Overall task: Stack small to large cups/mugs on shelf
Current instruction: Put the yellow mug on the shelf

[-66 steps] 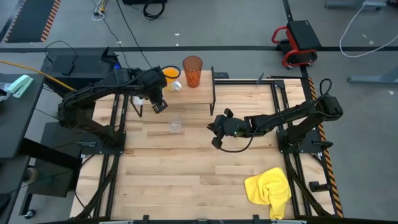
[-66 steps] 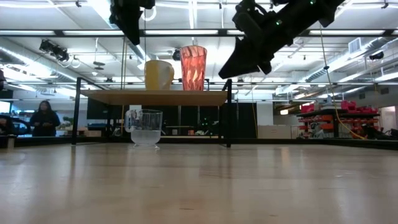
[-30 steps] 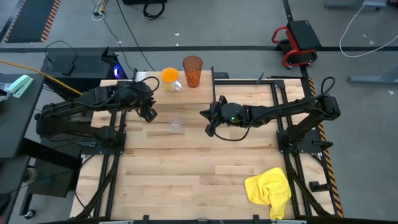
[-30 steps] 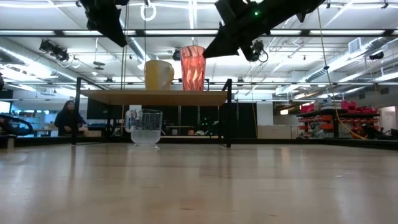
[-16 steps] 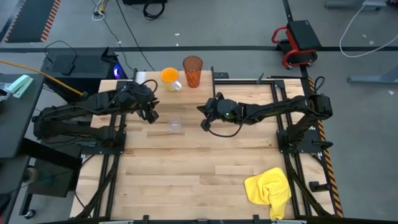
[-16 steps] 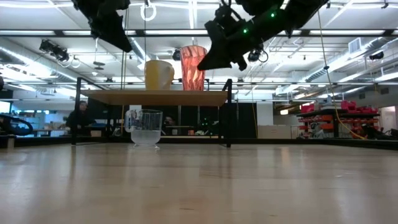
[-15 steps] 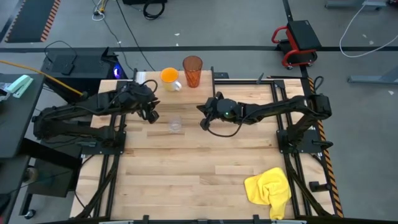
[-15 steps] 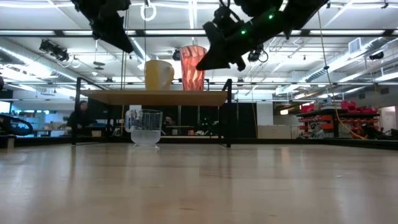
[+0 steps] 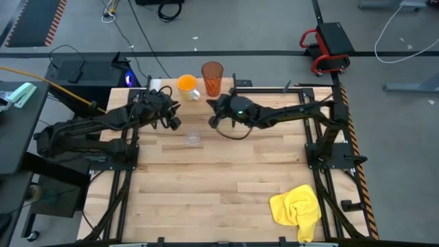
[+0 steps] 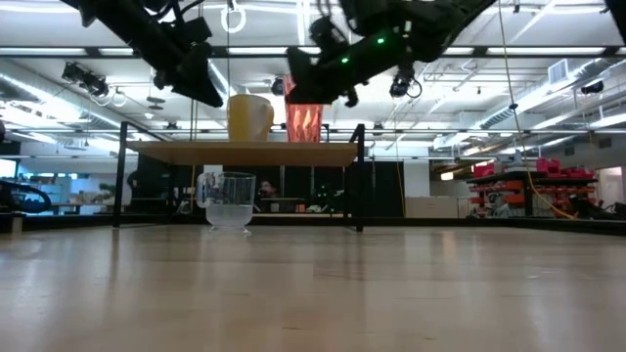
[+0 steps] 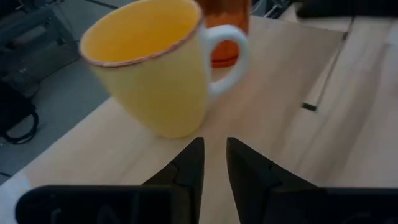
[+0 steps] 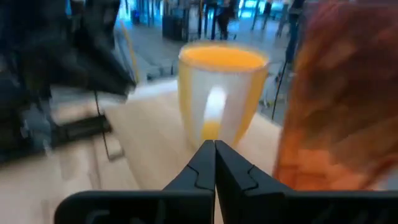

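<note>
The orange mug [image 9: 186,86] with its pale handle and the ribbed orange-red tumbler [image 9: 212,77] stand side by side on the light wood shelf [image 10: 240,153]. The small clear glass [image 9: 194,138] stands on the tabletop just before the shelf, as the low view also shows the glass [image 10: 230,200]. My left gripper [image 9: 173,110] hovers close before the mug [image 11: 149,68], its fingers a narrow gap apart. My right gripper [image 9: 210,108] is shut and hangs just before the tumbler [image 12: 336,93], pointing at the mug [image 12: 221,93]. In the low view it covers part of the tumbler [image 10: 305,122].
A yellow cloth [image 9: 298,209] lies crumpled at the table's near right corner. The shelf's thin black legs [image 9: 235,103] stand beside both grippers. A person [image 10: 137,186] shows far off in the room behind. Bare wood lies across the table's near half.
My right gripper has travelled toward the table's left and far edge, from beside the shelf's right leg to just before the tumbler. My left gripper has moved a little toward the far edge and the mug, coming lower. The vessels have kept still.
</note>
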### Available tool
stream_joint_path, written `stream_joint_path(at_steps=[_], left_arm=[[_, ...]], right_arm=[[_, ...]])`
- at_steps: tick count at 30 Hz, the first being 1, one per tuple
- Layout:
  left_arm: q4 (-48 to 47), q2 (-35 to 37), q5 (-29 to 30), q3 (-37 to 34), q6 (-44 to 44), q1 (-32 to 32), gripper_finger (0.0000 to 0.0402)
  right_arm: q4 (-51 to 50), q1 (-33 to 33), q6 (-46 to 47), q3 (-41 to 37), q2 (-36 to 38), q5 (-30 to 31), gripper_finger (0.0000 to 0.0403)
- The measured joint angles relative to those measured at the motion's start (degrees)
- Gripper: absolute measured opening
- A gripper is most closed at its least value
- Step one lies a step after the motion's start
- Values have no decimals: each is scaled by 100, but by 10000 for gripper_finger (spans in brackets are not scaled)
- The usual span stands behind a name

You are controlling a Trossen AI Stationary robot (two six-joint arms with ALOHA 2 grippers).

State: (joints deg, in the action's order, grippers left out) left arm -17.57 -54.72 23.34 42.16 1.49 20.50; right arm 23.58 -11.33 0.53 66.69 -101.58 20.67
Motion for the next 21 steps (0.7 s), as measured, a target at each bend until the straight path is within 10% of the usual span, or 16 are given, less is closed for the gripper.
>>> stream_joint_path(at_steps=[21], left_arm=[[117,-2,-9,-36,84,455,72]], right_arm=[[-304,-402,-198,776,-715,179,7]])
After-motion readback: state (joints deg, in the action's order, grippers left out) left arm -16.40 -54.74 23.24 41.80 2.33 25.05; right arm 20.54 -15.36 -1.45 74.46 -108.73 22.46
